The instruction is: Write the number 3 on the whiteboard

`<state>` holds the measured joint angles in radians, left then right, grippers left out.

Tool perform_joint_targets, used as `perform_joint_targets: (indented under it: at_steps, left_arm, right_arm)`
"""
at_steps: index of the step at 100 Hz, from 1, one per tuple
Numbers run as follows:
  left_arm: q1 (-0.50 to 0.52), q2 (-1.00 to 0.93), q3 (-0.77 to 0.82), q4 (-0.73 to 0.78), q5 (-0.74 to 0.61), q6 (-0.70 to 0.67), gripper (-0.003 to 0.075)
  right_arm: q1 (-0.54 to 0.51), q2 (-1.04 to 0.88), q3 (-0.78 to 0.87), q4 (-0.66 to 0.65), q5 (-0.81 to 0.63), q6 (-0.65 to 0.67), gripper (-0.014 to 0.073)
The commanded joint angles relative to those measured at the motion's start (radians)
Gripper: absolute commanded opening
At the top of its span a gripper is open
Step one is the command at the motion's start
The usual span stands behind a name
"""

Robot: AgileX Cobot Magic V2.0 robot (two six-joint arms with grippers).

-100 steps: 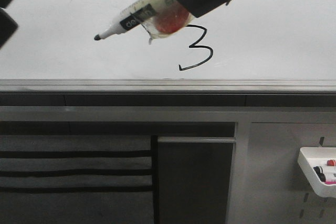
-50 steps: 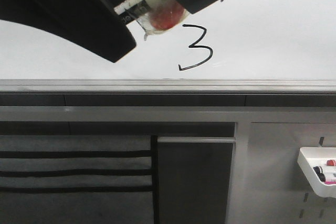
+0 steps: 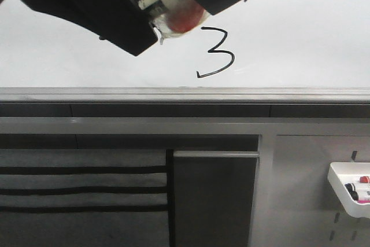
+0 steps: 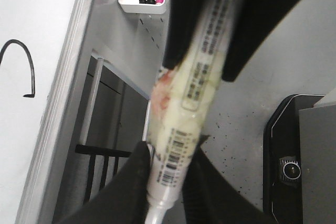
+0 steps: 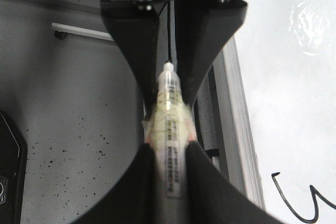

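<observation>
- The right arm reaches in from the upper right of the front view, its black gripper point(image 5: 168, 156) angled down and leftward in front of the glossy white whiteboard point(image 3: 300, 39).
- Its two black fingers point(image 5: 205, 182) are clamped on the barrel of a white marker pen wrapped in clear tape with a reddish patch point(image 3: 176, 5); the right wrist view shows the barrel pinched tight between them.
- The left arm comes in from the upper left, its black gripper point(image 4: 168, 169) meeting the marker's front end, just beside the right one.
- In the left wrist view the marker's tip end point(image 4: 167, 174) sits between the left fingers point(image 4: 128, 182), which press against it on both sides, so both grippers grasp the same pen.
- The hand-drawn thin black number 3 point(image 3: 217, 50) stands on the whiteboard, just below and right of the taped marker, above the grey metal ledge point(image 3: 185, 93).
- A small white tray holding spare markers point(image 3: 350, 189) hangs on the grey pegboard panel point(image 3: 300, 189) at lower right, well apart from both arms.
</observation>
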<state>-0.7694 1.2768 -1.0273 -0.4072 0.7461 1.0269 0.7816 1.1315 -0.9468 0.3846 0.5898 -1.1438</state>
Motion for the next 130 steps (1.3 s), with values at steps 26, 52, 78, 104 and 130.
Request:
perform_joint_targets:
  at_steps: [26,52,78,104,130]
  left_arm:
    - [-0.007,-0.021,-0.036,-0.028,-0.05,-0.004,-0.0018]
    - [0.014,-0.021,-0.036,-0.028,-0.052,-0.006,-0.0018]
    - [0.262,-0.019,0.008,-0.031,-0.228,-0.185,-0.0018]
    - [0.509,0.009,0.099,-0.262,-0.561,-0.318,-0.0018]
    - [0.562,0.118,0.102,-0.316,-0.618,-0.318,-0.0018]
  right_arm:
    - [0.0,-0.025,-0.027,0.015,-0.039,-0.009,-0.0006]
    - [-0.041,-0.038,-0.027,0.015,-0.098,0.052,0.037]
    - [-0.269,-0.142,-0.027,0.015,-0.136,0.224,0.0384]
    - [-0.352,-0.165,-0.027,0.017,-0.063,0.302,0.0384]
    - [-0.352,-0.165,-0.027,0.017,-0.033,0.302,0.0384]
